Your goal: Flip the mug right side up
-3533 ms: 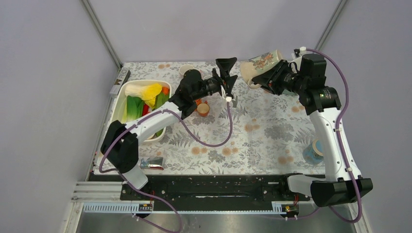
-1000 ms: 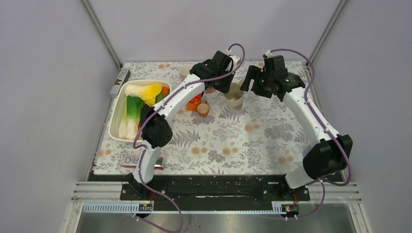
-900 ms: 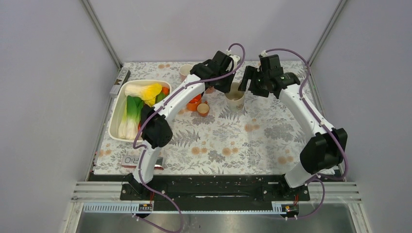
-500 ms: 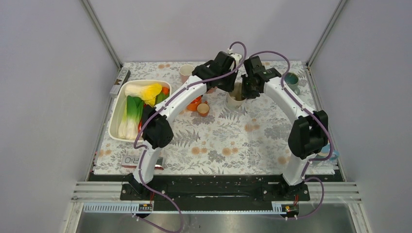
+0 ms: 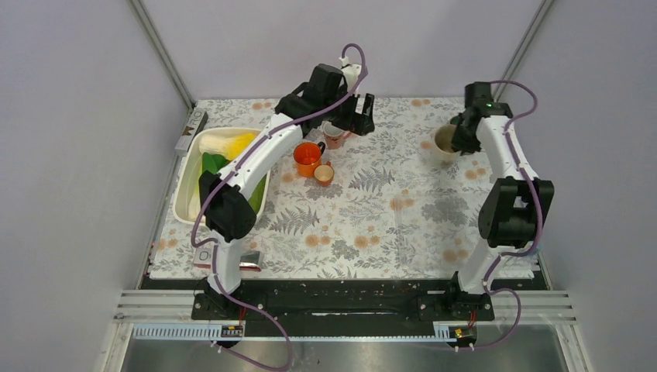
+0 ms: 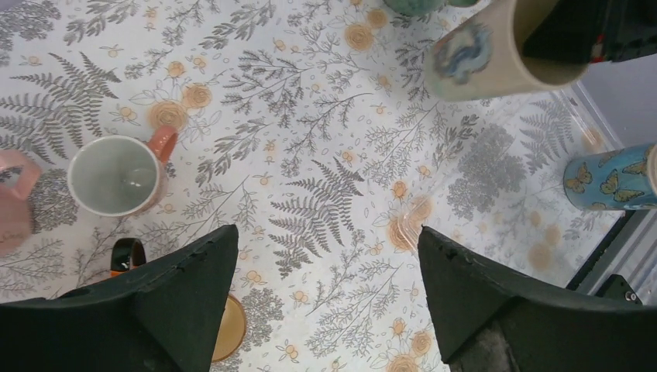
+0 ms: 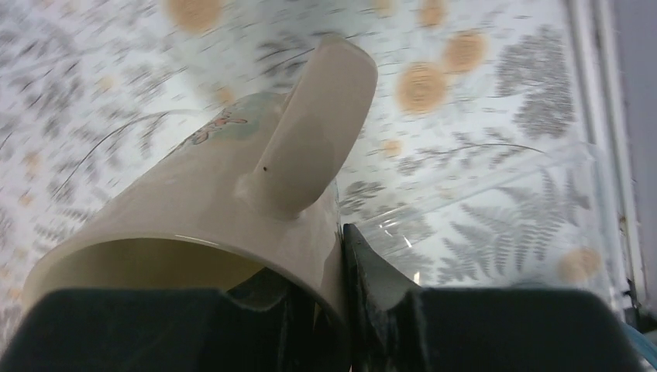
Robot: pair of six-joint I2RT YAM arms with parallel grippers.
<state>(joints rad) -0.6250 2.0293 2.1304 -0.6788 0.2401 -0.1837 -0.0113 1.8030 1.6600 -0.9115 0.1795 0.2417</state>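
The cream mug (image 5: pixel 444 143) with a painted pattern is at the far right of the table, its mouth facing up toward the top camera. My right gripper (image 5: pixel 462 132) is shut on its rim beside the handle. In the right wrist view one finger is inside the mug (image 7: pixel 232 194) and one outside, so the gripper (image 7: pixel 333 240) pinches the wall. I cannot tell whether the mug touches the table. My left gripper (image 5: pixel 362 118) is open and empty, high over the back middle. In the left wrist view the gripper (image 6: pixel 327 240) looks down on the cloth, with the mug (image 6: pixel 496 46) at the top right.
An orange mug (image 5: pixel 307 157), a small tan cup (image 5: pixel 324 173) and a pink-handled mug (image 6: pixel 116 174) stand left of centre. A white tray (image 5: pixel 184 182) of vegetables lies at the left. A butterfly-print cup (image 6: pixel 612 178) stands near the right edge. A clear container (image 7: pixel 496 201) lies beside the mug.
My right arm has carried the mug from the table's back middle to the far right. My left gripper has drawn back from the mug and come down, open.
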